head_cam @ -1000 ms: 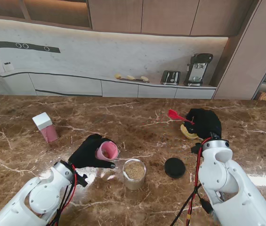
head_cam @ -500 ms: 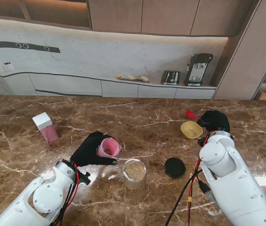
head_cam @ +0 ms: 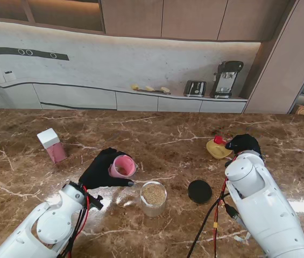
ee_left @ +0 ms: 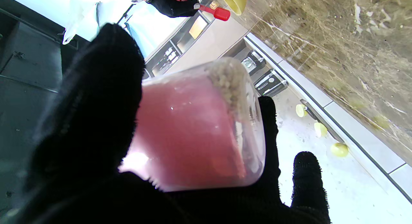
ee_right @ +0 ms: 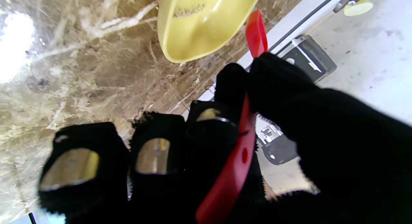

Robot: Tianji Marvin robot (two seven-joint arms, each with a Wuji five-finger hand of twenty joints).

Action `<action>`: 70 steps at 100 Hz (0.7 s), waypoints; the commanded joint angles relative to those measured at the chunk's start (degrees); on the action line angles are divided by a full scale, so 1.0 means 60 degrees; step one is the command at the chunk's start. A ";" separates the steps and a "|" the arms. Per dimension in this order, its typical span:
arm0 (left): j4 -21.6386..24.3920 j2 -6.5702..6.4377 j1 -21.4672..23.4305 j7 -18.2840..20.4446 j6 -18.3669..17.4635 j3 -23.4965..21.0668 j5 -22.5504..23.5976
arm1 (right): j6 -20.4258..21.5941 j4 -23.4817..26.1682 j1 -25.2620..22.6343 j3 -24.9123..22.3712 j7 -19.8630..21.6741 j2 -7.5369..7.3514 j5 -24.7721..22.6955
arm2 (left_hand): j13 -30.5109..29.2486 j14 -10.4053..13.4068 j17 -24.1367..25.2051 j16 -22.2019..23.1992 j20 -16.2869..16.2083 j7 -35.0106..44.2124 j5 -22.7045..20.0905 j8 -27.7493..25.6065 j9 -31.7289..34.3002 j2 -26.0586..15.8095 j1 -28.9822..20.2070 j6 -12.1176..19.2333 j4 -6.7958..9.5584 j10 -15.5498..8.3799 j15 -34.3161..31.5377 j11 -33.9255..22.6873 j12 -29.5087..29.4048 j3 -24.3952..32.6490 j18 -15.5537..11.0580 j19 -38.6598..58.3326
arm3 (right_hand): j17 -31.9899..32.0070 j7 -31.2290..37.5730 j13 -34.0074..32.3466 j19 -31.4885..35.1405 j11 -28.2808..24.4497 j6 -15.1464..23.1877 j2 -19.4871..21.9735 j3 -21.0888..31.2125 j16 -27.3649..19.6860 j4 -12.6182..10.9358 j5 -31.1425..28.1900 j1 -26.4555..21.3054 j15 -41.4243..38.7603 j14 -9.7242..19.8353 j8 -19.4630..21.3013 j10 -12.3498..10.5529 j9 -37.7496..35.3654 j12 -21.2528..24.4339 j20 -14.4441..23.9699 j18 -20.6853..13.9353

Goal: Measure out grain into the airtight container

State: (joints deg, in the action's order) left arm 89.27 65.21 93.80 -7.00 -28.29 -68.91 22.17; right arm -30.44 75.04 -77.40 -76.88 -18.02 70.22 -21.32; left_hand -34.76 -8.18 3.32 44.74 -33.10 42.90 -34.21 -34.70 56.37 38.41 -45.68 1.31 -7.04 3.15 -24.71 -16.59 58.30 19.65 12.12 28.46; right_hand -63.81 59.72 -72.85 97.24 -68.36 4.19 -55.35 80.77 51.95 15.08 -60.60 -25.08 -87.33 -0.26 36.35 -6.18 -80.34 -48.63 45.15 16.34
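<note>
My left hand [head_cam: 102,170] is part open around a pink measuring cup [head_cam: 123,166], held tilted just left of and farther from me than the clear airtight container [head_cam: 154,199], which holds some grain. In the left wrist view, grain lies at the bottom of the pink cup [ee_left: 199,127] inside my left hand [ee_left: 90,127]. The container's black lid [head_cam: 199,191] lies flat to its right. My right hand [head_cam: 243,144] is shut on a red scoop [head_cam: 219,140] beside a yellow bowl [head_cam: 217,150]. The right wrist view shows the red scoop [ee_right: 238,153] pinched in my right hand [ee_right: 289,121] by the yellow bowl [ee_right: 202,21].
A pink box with a white top [head_cam: 51,145] stands at the far left of the brown marble table [head_cam: 157,134]. A counter with a toaster [head_cam: 195,88] and a coffee machine [head_cam: 226,78] runs along the back wall.
My right hand with the red scoop swung right off the yellow bowl, then came down beside it. The left hand and pink cup shifted only slightly.
</note>
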 commanded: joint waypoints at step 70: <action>0.0090 -0.0025 0.0069 0.0139 0.0126 -0.0036 0.0064 | -0.0687 -0.1084 0.0635 0.0399 0.0622 0.0109 0.0419 | 0.0152 0.0199 0.0179 -0.0074 -0.0002 0.1563 -0.1766 -0.0062 0.1118 -0.1725 -0.0910 0.2610 -0.0413 -0.1108 0.0324 -0.0158 0.0029 0.3134 0.0000 -0.0067 | 0.0564 -0.0364 -0.0408 -0.0133 0.1116 -0.0090 0.1420 -0.0328 -0.0532 -0.0223 0.0812 -0.0363 0.1102 -0.0253 -0.2016 0.0322 -0.0448 0.0565 -0.0395 0.0103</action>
State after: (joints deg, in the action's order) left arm 89.75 65.11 94.08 -6.22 -27.68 -69.20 22.31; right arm -34.05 69.19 -73.65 -74.41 -15.12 70.58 -19.33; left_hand -34.76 -8.18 3.32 44.74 -33.10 42.91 -34.21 -34.70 56.38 38.44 -45.68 1.31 -7.05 3.15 -24.71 -16.59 58.30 19.66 12.14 28.46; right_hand -61.45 59.10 -72.85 96.34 -63.26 3.31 -48.60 78.46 50.43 15.13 -57.65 -25.19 -82.24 -0.91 26.72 -5.64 -80.34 -46.55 43.76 16.35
